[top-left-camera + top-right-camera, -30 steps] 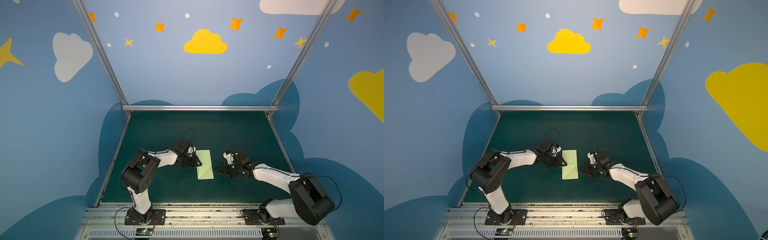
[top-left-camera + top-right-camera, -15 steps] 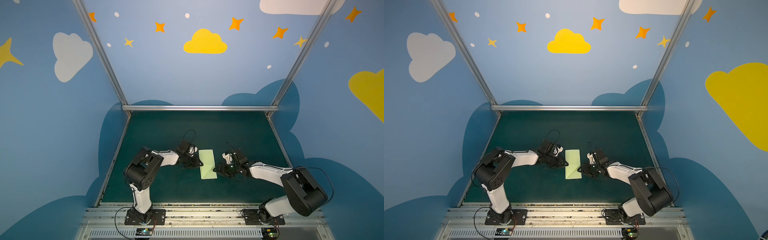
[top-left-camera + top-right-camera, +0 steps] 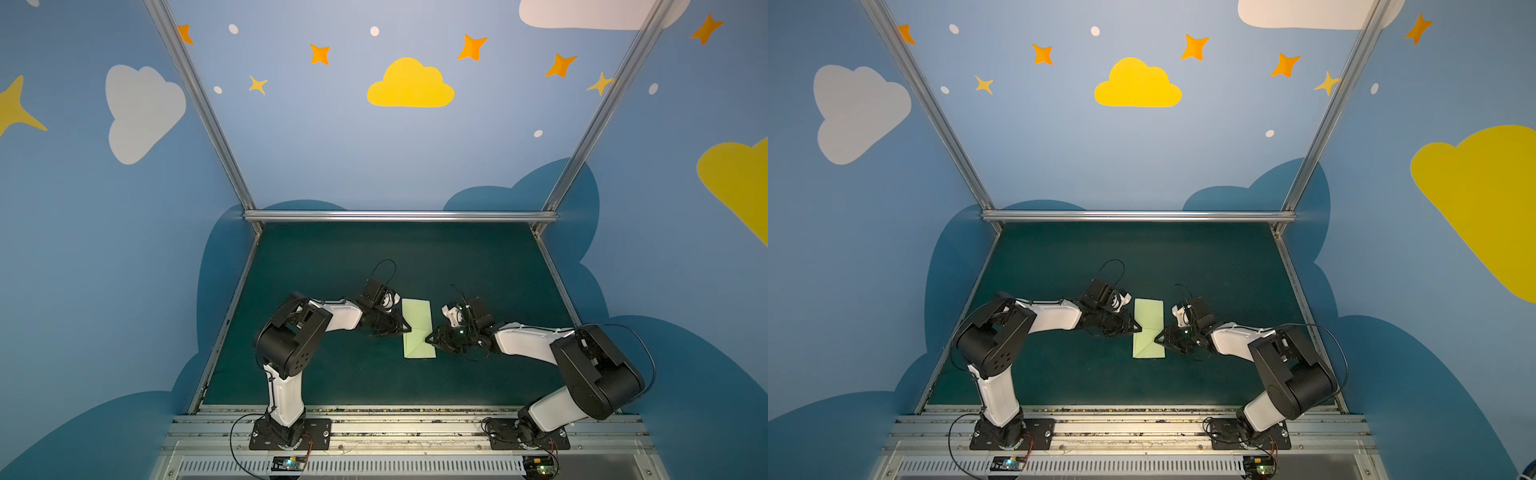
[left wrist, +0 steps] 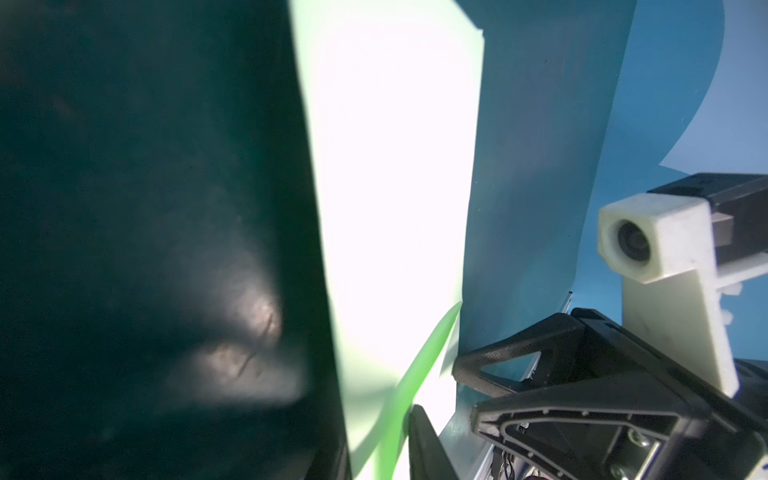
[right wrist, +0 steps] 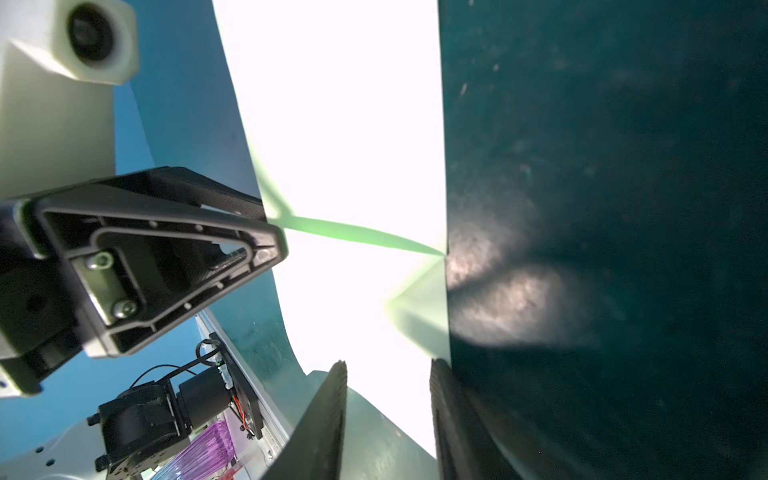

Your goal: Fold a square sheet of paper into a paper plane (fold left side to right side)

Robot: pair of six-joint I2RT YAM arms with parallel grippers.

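Folded paper sheet (image 3: 417,318) near the table (image 3: 332,270) middle, between two grippers.
The right gripper (image 3: 429,339) stands parted; whether the left gripper (image 3: 408,330) grips cannot be told.

You have one paper (image 3: 417,322) on one mat (image 3: 374,257). You have two arms, left arm (image 3: 338,318) and right arm (image 3: 523,343), and two grippers, left gripper (image 3: 409,330) and right gripper (image 3: 428,340).
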